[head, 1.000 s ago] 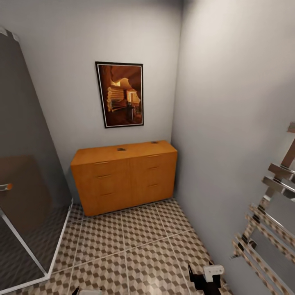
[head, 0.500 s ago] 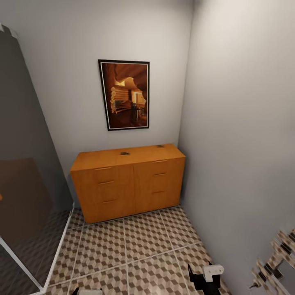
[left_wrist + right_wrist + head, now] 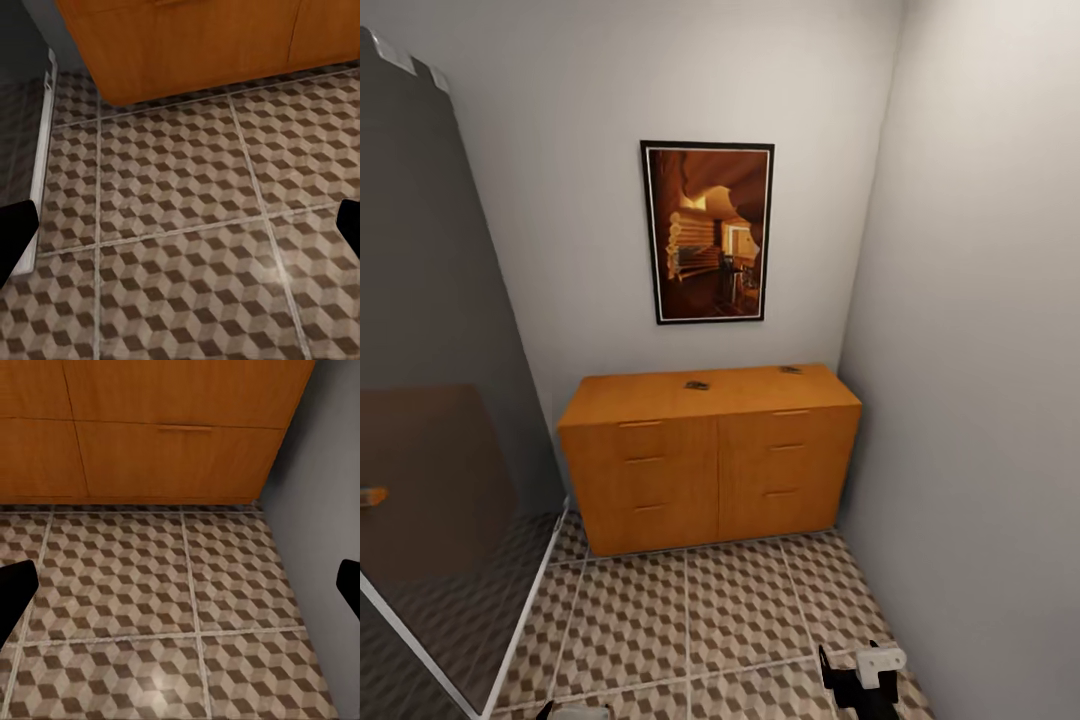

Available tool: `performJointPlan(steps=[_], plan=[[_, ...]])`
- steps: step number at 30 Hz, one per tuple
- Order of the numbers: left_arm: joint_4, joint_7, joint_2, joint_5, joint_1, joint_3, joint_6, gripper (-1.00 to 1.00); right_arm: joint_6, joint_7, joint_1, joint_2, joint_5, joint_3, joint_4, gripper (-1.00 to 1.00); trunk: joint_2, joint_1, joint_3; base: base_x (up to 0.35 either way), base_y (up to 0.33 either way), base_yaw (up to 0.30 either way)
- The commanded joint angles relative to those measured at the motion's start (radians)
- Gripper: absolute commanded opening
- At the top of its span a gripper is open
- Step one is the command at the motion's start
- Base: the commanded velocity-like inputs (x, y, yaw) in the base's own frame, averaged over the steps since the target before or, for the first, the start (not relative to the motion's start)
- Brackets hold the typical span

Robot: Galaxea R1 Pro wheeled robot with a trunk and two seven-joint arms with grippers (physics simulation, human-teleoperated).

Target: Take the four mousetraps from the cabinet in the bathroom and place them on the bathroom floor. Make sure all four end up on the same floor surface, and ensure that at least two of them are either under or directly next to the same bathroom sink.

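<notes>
the right gripper (image 3: 180, 585) is spread wide with nothing between its dark fingertips (image 3: 15, 589), which sit at the two edges of the right wrist view over the bathroom floor (image 3: 150, 607). in the head view it shows low at the right as a black and white piece (image 3: 865, 675) above the tiles near the right wall (image 3: 980, 400). the left gripper (image 3: 180, 229) is likewise spread wide and holds nothing, its dark tips at the edges of the left wrist view over the cube-patterned tiles, near the white shower threshold strip (image 3: 41, 150).

ahead of both, the orange-brown cabinet (image 3: 710, 460) stands against the back wall in the corner, its drawer fronts closed, its base meeting the floor (image 3: 690, 620). on its flat top lie two small dark mousetraps: one (image 3: 697, 385) near the middle, another (image 3: 791, 370) toward the right back edge, well apart from each other. they are too small to make out in detail.

above the cabinet hangs a framed picture (image 3: 709, 232) in brown and orange tones. a dark glass shower screen (image 3: 430, 400) fills the left side.
</notes>
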Motion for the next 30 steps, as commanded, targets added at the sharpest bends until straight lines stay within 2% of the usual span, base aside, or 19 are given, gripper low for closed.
performJointPlan(steps=[1, 12, 22, 30], plan=[[0.004, 0.003, -0.001, 0.006, -0.002, -0.009, -0.005, 1.00, -0.001, -0.010, -0.001, 0.000, 0.006, 0.006, 0.001, 1.00, -0.002, 0.001, -0.002, 0.325, -0.056, 0.087], [0.004, 0.003, -0.001, 0.006, -0.002, -0.009, -0.006, 1.00, -0.001, -0.009, -0.001, 0.000, 0.006, 0.006, 0.001, 1.00, -0.002, 0.001, -0.002, 0.300, -0.093, 0.018], [0.004, 0.004, -0.001, 0.006, -0.002, -0.009, -0.006, 1.00, -0.001, -0.009, -0.001, -0.001, 0.006, 0.006, 0.001, 1.00, -0.002, 0.001, -0.002, 0.060, -0.034, 0.000], [0.004, 0.004, -0.001, 0.006, -0.002, -0.009, -0.006, 1.00, -0.001, -0.009, -0.001, -0.001, 0.006, 0.006, 0.001, 1.00, -0.002, 0.001, -0.002, 0.184, -0.168, 0.000]])
